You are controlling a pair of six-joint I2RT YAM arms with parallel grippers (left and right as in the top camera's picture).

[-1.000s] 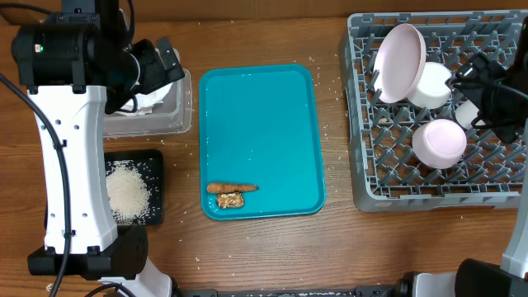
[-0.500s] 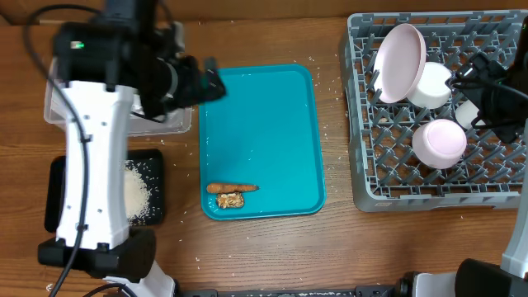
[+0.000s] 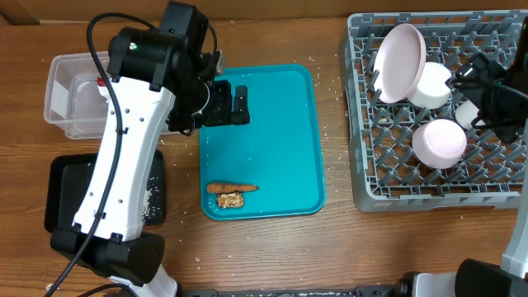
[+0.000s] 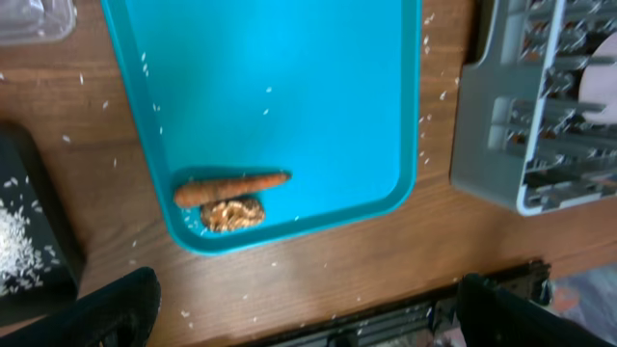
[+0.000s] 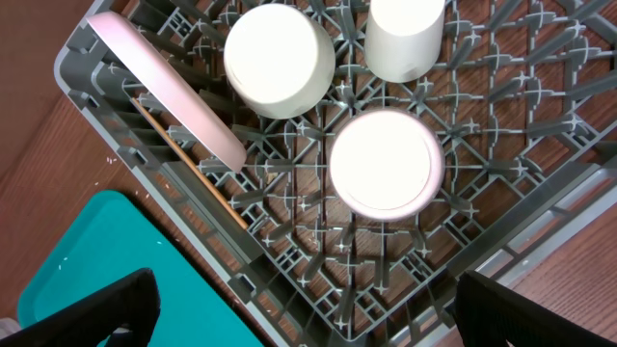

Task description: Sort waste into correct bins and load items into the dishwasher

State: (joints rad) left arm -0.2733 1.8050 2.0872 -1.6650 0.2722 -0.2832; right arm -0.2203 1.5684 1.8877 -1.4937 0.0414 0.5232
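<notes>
Overhead: the left end effector (image 3: 228,106) hangs over the upper left corner of the teal tray (image 3: 272,124), its fingers spread and holding nothing. The orange-brown stick (image 3: 232,187) and the brown chunk (image 3: 230,200) lie touching each other at the tray's near left corner. Left of the tray, the clear tub (image 3: 62,111) stands on the desk (image 3: 338,247), with the black tray (image 3: 59,198) in front of it; the arm hides most of the black tray, and some rice (image 3: 152,202) shows at its right edge. In the grey rack (image 3: 388,177) on the right, the plate (image 3: 400,62) leans tilted, with 2 bowls (image 3: 440,142) and the cup (image 3: 468,113) beside it. The right end effector (image 3: 492,92) is a dark shape over the rack's right side.

Left wrist: both fingertips sit far apart at the lower corners, empty. The stick and chunk lie below, still on the teal tray, and stray grains dot the desk.

Right wrist: the fingers stand wide apart, released, above the rack. The bowls and cup rest bottoms up among the pegs, and the plate stands on edge at the left.
</notes>
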